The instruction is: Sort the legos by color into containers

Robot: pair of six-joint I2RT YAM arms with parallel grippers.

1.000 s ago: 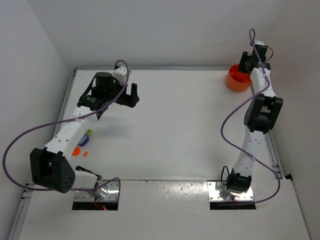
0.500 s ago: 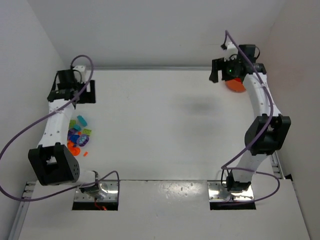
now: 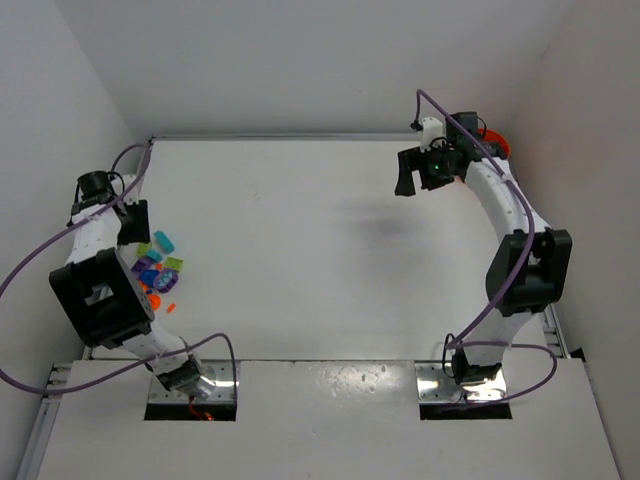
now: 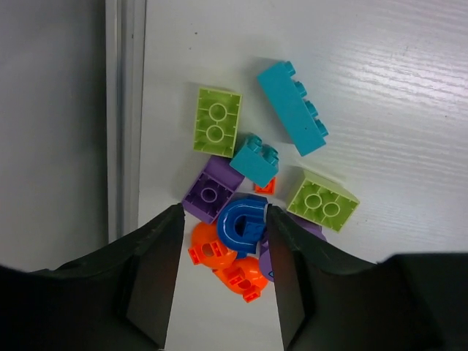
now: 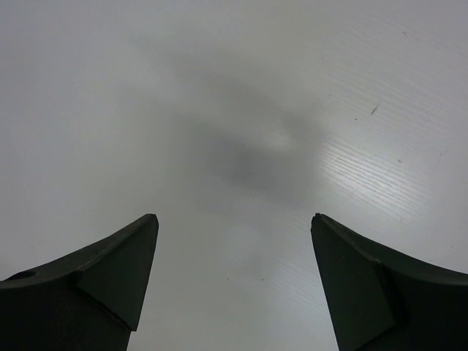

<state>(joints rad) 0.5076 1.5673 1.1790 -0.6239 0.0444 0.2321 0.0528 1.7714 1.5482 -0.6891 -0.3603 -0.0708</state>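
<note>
Left arm: within the last second it swung from mid-table back to the left edge, and the left gripper [image 4: 222,219] hung over the legos [image 3: 155,268].
Right arm: the right gripper [image 3: 412,172] drew away from the orange tub [image 3: 497,141] and came out over the bare table [image 5: 241,88].
Meaning for the task: this read as one trip to the tub finished and the next pick being lined up. Most of the sorting looked undone.
Left fingers: they had narrowed from wide to part-spread and stood either side of the blue arch [image 4: 243,223]. Whether they touched it could not be told from the wrist view, and nothing looked pinched.
Right fingers: they had opened and stood wide, with only table between them.
Legos, place: a tight heap near the left edge of the table, just beside the side rail [image 4: 124,110] and well apart from the tub.
Legos, look: glossy studded bricks. A long cyan brick [image 4: 292,108] lay farthest out, with a small cyan brick [image 4: 254,161] between two lime bricks [image 4: 217,122]. A purple brick [image 4: 210,191] touched the arch, and the orange pieces [image 4: 219,259] lay under the fingers.
Tub: it sat at the far right corner, mostly hidden behind the right arm, its contents unseen.
</note>
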